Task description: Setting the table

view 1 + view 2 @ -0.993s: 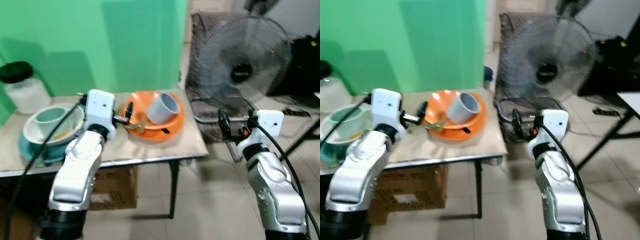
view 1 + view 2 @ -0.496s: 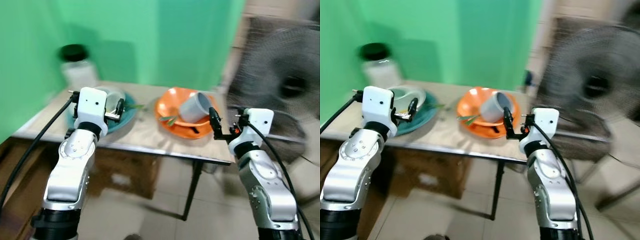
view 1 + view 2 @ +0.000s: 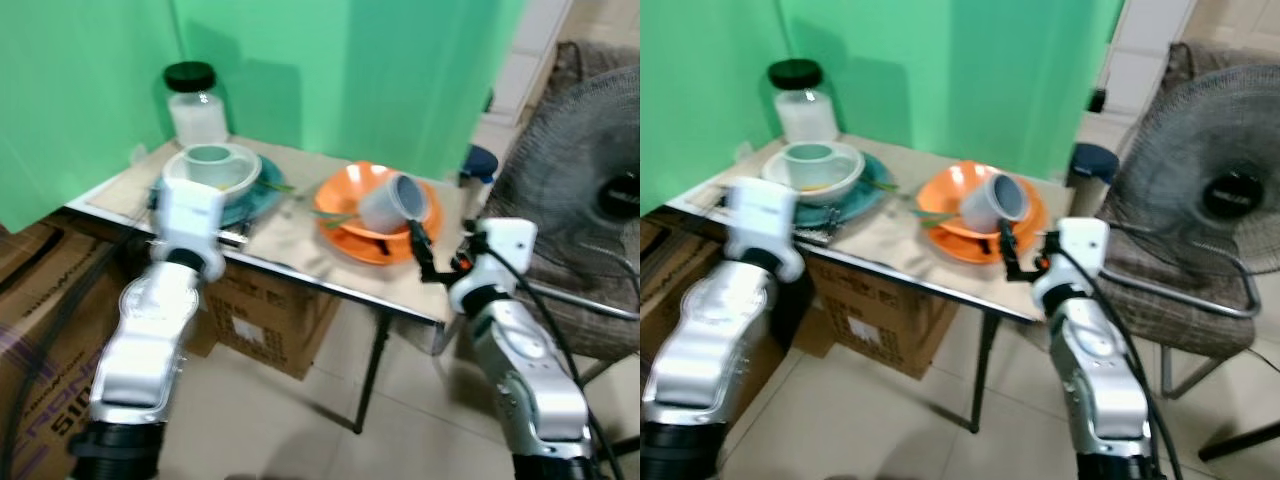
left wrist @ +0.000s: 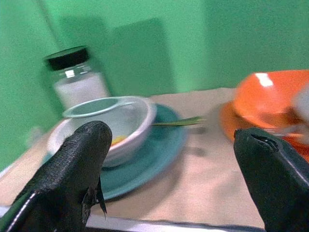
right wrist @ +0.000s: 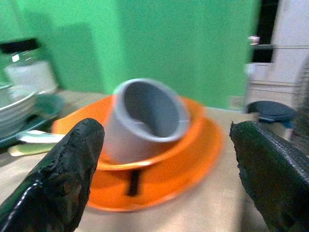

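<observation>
A grey cup (image 3: 388,203) lies tilted in an orange bowl on an orange plate (image 3: 385,250), on the right half of the table (image 3: 290,235). On the left half a white bowl (image 3: 212,170) sits on a teal plate (image 3: 258,186), with a green utensil (image 4: 181,122) between the two plates. My left gripper (image 4: 169,176) is open at the table's front edge, facing the white bowl. My right gripper (image 3: 422,256) is open too, just short of the table's right front corner, looking at the grey cup (image 5: 145,116). Neither holds anything.
A glass jar with a black lid (image 3: 196,102) stands at the table's back left, against a green wall. Cardboard boxes (image 3: 270,310) sit under and left of the table. A standing fan (image 3: 590,190) and a chair (image 3: 1180,300) are close on the right.
The whole picture has swung as I turn, so the table is now centred. My right gripper faces the orange plate instead of the fan. Both grippers stay open.
</observation>
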{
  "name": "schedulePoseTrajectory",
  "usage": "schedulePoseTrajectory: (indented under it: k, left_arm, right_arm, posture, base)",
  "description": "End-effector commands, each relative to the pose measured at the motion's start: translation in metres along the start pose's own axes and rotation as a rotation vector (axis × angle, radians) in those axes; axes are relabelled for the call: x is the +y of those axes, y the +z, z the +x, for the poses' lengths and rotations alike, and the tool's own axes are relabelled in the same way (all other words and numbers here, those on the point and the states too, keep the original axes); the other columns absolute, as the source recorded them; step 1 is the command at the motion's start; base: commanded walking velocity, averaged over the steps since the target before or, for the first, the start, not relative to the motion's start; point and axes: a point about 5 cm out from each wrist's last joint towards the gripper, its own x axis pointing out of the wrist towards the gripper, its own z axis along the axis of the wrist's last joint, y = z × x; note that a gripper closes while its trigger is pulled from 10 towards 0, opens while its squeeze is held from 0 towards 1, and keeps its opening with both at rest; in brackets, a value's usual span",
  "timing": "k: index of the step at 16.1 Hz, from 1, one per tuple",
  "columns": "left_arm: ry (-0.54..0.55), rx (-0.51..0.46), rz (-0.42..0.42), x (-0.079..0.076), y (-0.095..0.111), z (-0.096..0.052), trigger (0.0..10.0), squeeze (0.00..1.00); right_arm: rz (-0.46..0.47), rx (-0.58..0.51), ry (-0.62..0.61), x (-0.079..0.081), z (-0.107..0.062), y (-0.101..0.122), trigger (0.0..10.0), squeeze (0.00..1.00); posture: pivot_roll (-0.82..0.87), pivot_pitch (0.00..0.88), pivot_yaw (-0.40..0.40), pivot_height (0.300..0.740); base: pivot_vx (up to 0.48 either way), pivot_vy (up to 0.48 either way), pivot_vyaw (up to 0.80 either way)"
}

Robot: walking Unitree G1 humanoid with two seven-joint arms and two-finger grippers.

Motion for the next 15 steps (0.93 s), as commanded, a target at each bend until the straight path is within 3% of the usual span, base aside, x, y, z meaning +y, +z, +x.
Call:
schedulePoseTrajectory:
  k: [1, 4, 7, 13, 15]
  left_arm:
    - [0.007, -0.004, 0.002, 0.003, 0.0, -0.002, 10.0, 0.5]
    - [-0.043, -0.003, -0.048, -0.004, -0.003, -0.005, 10.0, 0.52]
    - [-0.13, 0.01, -0.067, -0.011, -0.015, -0.019, 10.0, 0.54]
    - [-0.088, 0.013, -0.049, -0.003, -0.018, -0.023, 10.0, 0.53]
    - [-0.1, -0.011, -0.032, -0.003, -0.012, -0.023, 10.0, 0.53]
  right_arm:
    - [0.029, 0.004, -0.007, 0.001, 0.001, 0.0, 10.0, 0.0]
    - [-0.003, 0.016, -0.014, -0.001, -0.001, -0.003, 10.0, 0.0]
    - [0.001, 0.022, -0.037, -0.003, -0.004, -0.009, 10.0, 0.0]
    - [0.007, 0.018, -0.053, -0.004, -0.01, -0.013, 10.0, 0.0]
    - [0.013, 0.012, -0.045, -0.003, -0.01, -0.012, 10.0, 0.0]
  posture:
    - [0.07, 0.0, -0.025, 0.74]
    - [0.07, 0.0, -0.03, 0.74]
    - [0.07, 0.0, -0.029, 0.74]
    - [0.07, 0.0, -0.02, 0.74]
    - [0.07, 0.0, -0.019, 0.74]
  base:
    - [0.0, 0.0, 0.0]
    - [0.0, 0.0, 0.0]
    - [0.0, 0.0, -0.75]
    - [0.0, 0.0, 0.0]
    - [0.0, 0.0, -0.8]
